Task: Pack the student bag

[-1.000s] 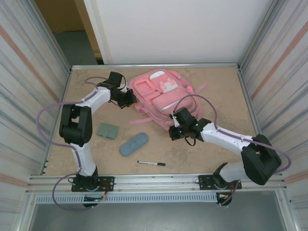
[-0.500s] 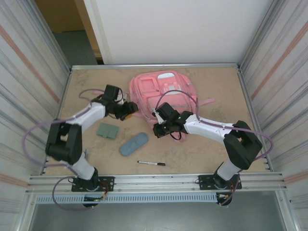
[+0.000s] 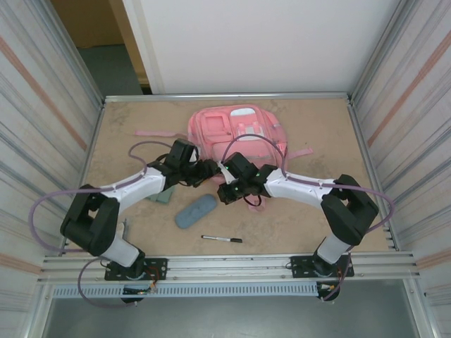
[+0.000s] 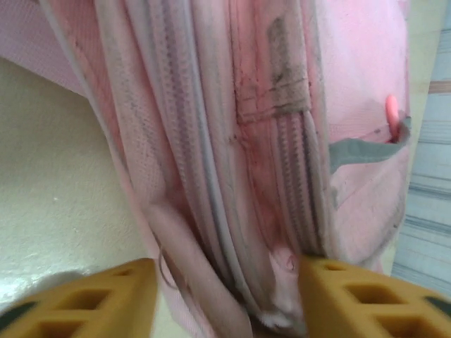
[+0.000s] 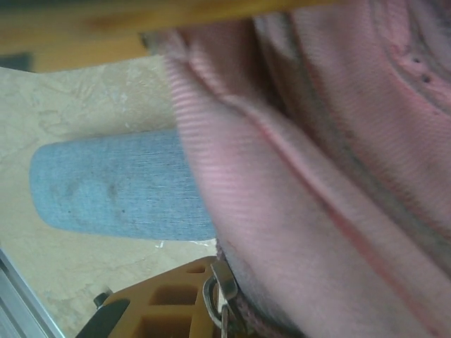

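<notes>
The student bag (image 3: pixel 236 129), pink with pale front pockets, lies flat at the back middle of the table. My left gripper (image 3: pixel 204 172) sits at the bag's near left edge. In the left wrist view its yellow fingers (image 4: pixel 81 299) stand apart as the left gripper (image 4: pixel 229 303), with folds and zip lines of the student bag (image 4: pixel 282 105) between them. My right gripper (image 3: pixel 227 190) is at the bag's near edge, right beside the left one. Seen from the right wrist, that gripper (image 5: pixel 225 299) is shut on the student bag (image 5: pixel 331 162), a metal zip ring (image 5: pixel 217 303) against its finger.
A blue pencil case (image 3: pixel 196 210) lies just in front of both grippers, also seen as the pencil case (image 5: pixel 120 184). A black pen (image 3: pixel 222 239) lies nearer the front rail. A green flat item (image 3: pixel 159 195) is partly under the left arm. Pale striped walls close in both sides.
The left gripper let go at the bag's left side, swung down to its near edge and opened. The right gripper moved left with the bag's edge; the bag shifted and flattened.
</notes>
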Motion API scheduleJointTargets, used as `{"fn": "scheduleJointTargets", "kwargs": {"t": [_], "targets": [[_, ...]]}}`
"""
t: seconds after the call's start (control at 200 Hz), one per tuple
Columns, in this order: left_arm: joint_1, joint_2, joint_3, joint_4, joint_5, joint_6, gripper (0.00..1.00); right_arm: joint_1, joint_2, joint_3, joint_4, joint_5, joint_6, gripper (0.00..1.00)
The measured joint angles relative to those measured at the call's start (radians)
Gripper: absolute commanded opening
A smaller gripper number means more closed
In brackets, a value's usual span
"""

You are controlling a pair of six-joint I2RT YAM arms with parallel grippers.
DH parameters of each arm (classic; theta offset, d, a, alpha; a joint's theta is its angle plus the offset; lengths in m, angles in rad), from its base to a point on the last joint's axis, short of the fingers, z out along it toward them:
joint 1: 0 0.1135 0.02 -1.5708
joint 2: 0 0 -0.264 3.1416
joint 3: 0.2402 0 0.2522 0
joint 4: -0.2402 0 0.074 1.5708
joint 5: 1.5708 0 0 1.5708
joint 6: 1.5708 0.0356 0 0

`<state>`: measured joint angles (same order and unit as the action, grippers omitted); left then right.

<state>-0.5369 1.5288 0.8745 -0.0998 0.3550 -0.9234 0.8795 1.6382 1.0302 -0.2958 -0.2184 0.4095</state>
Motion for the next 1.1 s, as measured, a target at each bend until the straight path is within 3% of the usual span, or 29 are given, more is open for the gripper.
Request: {"fn": "scheduleJointTargets", "kwargs": {"t": [0.085,0.18,0.331,0.511,0.596,0.712,0.817,0.902,1.097], "targets": [[0.000,0.027,0.001,0.015,-0.001,-0.006,0.10,0.009,0.000,-0.008,-0.002,0.018,0.000,0.00],[-0.001,0.027,0.010,0.001,-0.013,0.013,0.00,0.001,-0.006,-0.017,-0.016,0.043,0.001,0.00],[0.022,0.028,0.037,-0.039,0.007,0.063,0.00,-0.055,-0.122,-0.097,-0.029,0.051,0.006,0.00],[0.130,0.108,0.122,-0.095,0.073,0.176,0.00,-0.248,-0.314,-0.224,-0.095,0.011,0.014,0.00],[0.163,0.176,0.193,-0.138,0.106,0.227,0.00,-0.337,-0.333,-0.267,-0.109,-0.003,0.024,0.00],[0.162,0.282,0.334,-0.232,0.142,0.301,0.00,-0.362,-0.333,-0.277,-0.105,-0.015,0.027,0.00],[0.165,0.379,0.483,-0.306,0.153,0.364,0.07,-0.356,-0.328,-0.279,-0.086,-0.031,0.031,0.00],[0.169,0.449,0.587,-0.346,0.154,0.397,0.34,-0.322,-0.298,-0.262,-0.079,-0.024,0.035,0.00],[0.241,0.428,0.594,-0.335,0.048,0.378,0.53,-0.183,-0.144,-0.103,-0.121,-0.009,0.054,0.00]]}}
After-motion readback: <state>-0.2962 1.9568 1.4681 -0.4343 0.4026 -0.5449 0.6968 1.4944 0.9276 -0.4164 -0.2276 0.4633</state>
